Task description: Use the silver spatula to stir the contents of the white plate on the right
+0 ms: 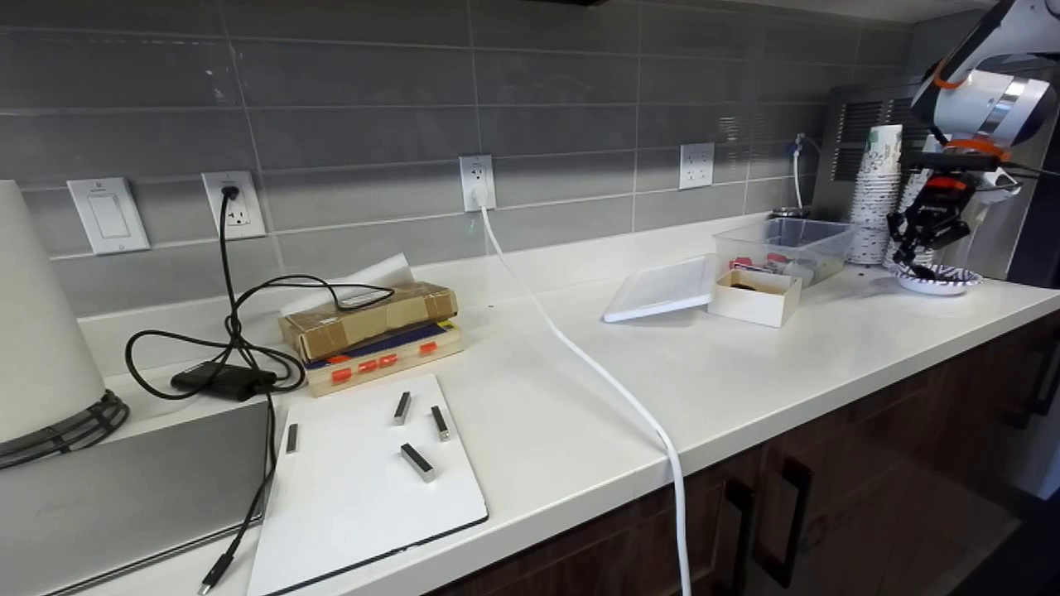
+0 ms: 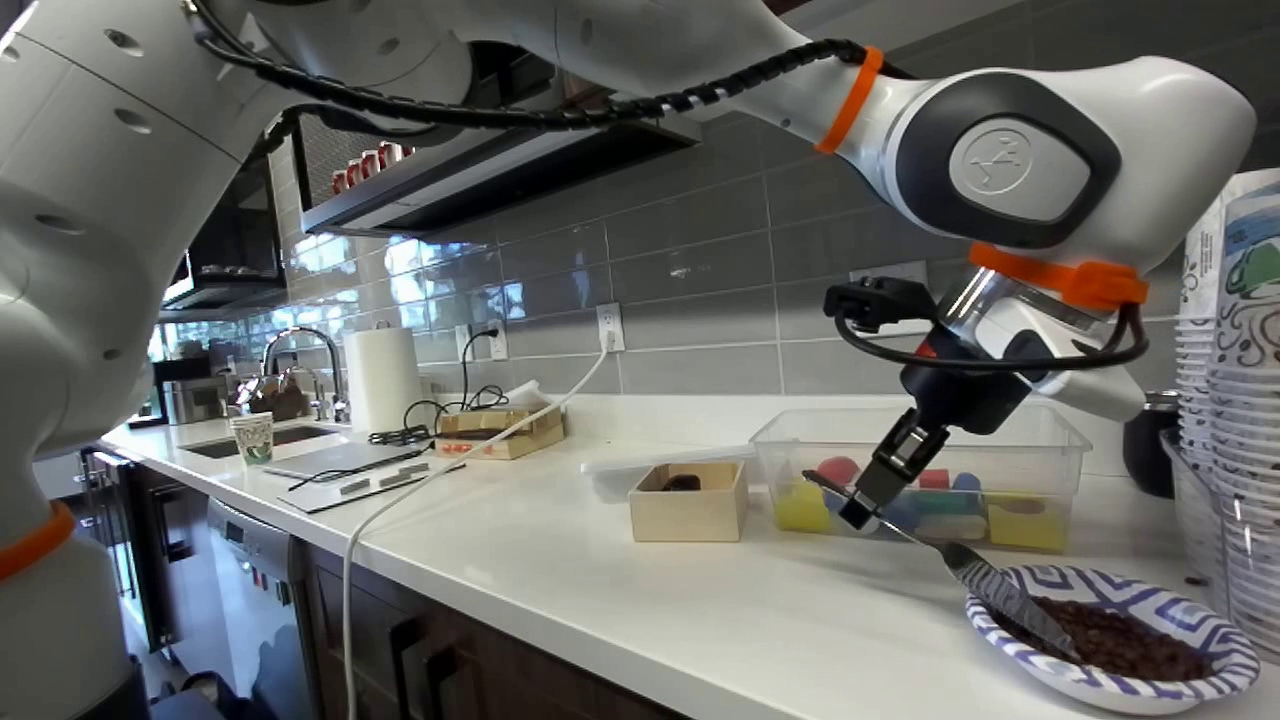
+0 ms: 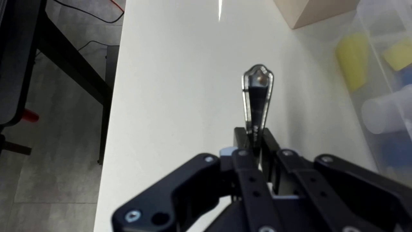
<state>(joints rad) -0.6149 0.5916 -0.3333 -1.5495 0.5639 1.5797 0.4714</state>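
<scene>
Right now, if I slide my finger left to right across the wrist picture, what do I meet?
Small red thing, edge of the white counter, silver spatula (handle only), pale box, clear bin.

Silver spatula (image 2: 975, 573) — slanted, handle up, blade tip down at dark brown contents (image 2: 1130, 645) of white plate (image 2: 1130, 593) — zigzag-patterned.

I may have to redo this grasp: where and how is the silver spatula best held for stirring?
Probably by the slim handle of the silver spatula, coming from above with the tool closed across it, as now. The handle slants up and away from the patterned white plate, clear of its rim, while the broad blade reaches down to the dark contents.
</scene>
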